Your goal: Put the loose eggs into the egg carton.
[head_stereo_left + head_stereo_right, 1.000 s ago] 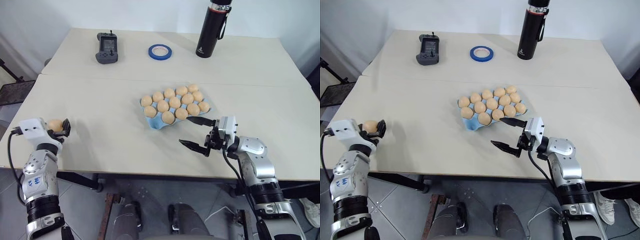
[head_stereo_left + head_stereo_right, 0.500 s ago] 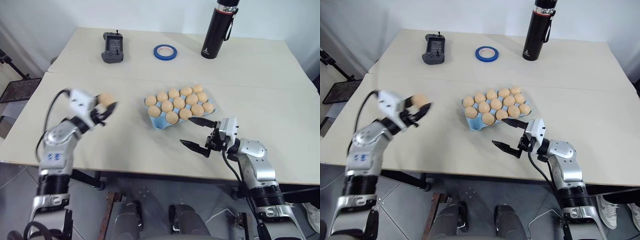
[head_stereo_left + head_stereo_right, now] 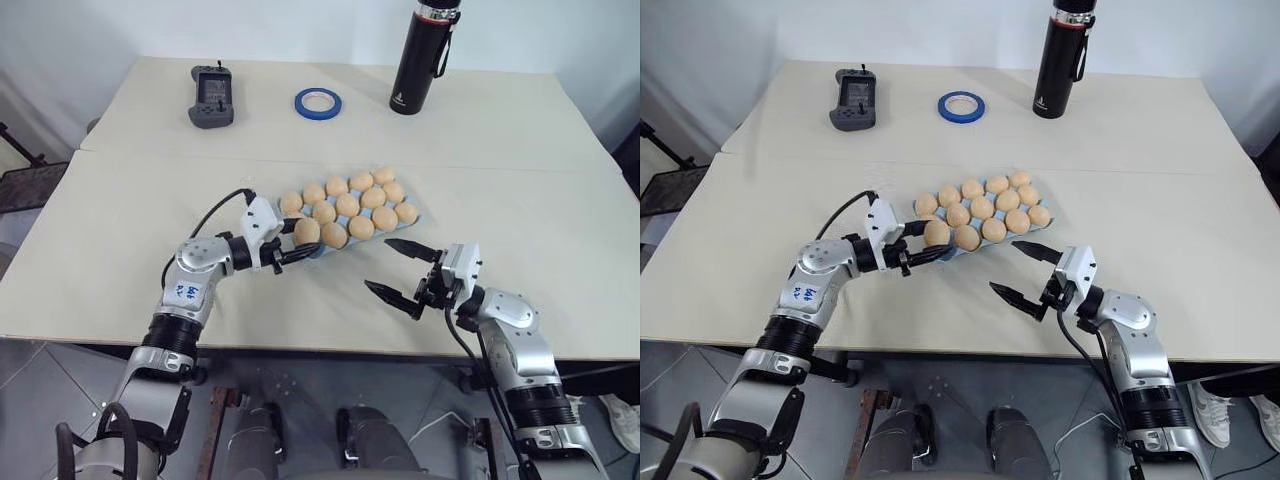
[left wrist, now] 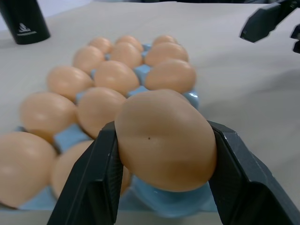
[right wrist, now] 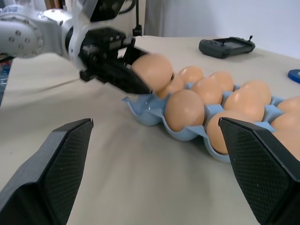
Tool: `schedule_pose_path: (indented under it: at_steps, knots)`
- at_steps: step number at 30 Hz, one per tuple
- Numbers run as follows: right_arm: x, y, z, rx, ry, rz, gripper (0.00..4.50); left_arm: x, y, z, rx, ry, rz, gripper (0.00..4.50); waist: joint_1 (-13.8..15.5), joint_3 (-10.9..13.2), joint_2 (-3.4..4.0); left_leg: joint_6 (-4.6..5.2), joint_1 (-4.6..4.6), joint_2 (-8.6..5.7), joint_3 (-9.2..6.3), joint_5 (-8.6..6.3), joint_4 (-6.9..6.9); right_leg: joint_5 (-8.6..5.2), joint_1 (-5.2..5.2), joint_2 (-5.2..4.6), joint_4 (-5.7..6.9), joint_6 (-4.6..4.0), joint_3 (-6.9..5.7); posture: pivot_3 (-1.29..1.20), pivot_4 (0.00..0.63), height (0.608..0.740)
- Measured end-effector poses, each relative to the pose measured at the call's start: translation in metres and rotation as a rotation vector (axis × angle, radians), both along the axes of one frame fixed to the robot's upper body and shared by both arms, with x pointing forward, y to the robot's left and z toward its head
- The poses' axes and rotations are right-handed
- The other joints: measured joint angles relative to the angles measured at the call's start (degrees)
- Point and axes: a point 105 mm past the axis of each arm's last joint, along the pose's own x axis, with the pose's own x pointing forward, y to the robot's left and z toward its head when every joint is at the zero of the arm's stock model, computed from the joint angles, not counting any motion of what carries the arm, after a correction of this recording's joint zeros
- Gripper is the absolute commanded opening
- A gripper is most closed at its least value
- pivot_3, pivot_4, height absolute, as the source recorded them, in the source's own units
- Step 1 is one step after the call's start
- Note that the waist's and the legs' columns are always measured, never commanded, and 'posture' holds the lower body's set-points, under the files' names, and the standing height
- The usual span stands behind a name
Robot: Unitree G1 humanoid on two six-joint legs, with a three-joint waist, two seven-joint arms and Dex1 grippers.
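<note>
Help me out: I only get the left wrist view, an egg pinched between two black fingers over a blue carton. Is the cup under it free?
Observer: Yes. The right wrist view shows the carton's corner cup below the egg with nothing in it.
Operator: Whose black tip is that beyond the carton?
Observer: That is the right gripper, open with nothing between its fingers, beside the carton.
Operator: Anything else on the table?
Observer: At the far end, a grey handheld controller and a ring of blue tape lie in line with the black bottle.
</note>
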Motion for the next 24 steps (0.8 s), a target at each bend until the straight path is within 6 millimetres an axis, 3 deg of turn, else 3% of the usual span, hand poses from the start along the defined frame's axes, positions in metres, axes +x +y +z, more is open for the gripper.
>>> schedule_pose_path:
  at_steps: [4, 9, 17, 19, 24]
  knots:
    - [-0.001, 0.001, 0.003, 0.003, -0.016, -0.006, 4.50, 0.001, 0.000, -0.005, 0.010, 0.005, 0.003, 4.45, -0.1, 0.0, 0.00, -0.02, 0.00, -0.02, -0.05, -0.05, 0.01, 0.01, 0.02, -0.03, 0.06, 0.02, -0.03, 0.00, 0.150, 0.740]
    - [-0.002, 0.001, 0.004, 0.004, -0.020, -0.006, 4.50, 0.001, 0.020, 0.012, 0.000, -0.066, 0.059, 4.49, -0.2, 0.0, 0.00, 0.04, 0.01, 0.01, -0.07, 0.00, -0.04, 0.01, 0.01, 0.00, 0.08, 0.01, -0.04, 0.00, 0.150, 0.740]
    - [-0.003, -0.003, 0.001, -0.026, -0.001, 0.004, 4.50, -0.031, 0.110, 0.033, -0.027, -0.120, 0.246, 4.49, -0.3, 0.0, 0.01, -0.01, 0.02, 0.06, -0.06, -0.05, -0.11, -0.01, 0.00, -0.01, 0.08, -0.03, -0.07, 0.00, 0.150, 0.740]
    - [-0.004, -0.004, 0.001, -0.034, 0.000, 0.009, 4.50, -0.045, 0.125, 0.027, 0.009, -0.100, 0.260, 4.49, -0.3, 0.0, 0.02, 0.10, 0.06, 0.02, -0.06, -0.19, -0.12, -0.01, 0.04, -0.10, 0.07, -0.03, -0.08, 0.00, 0.150, 0.740]
    - [-0.004, -0.024, -0.001, -0.090, 0.008, -0.018, 4.50, -0.085, 0.153, -0.018, 0.076, 0.070, 0.279, 4.49, -0.2, 0.0, 0.02, 0.13, 0.05, -0.04, -0.11, -0.24, -0.20, -0.05, 0.01, -0.28, -0.03, -0.12, -0.10, 0.00, 0.150, 0.740]
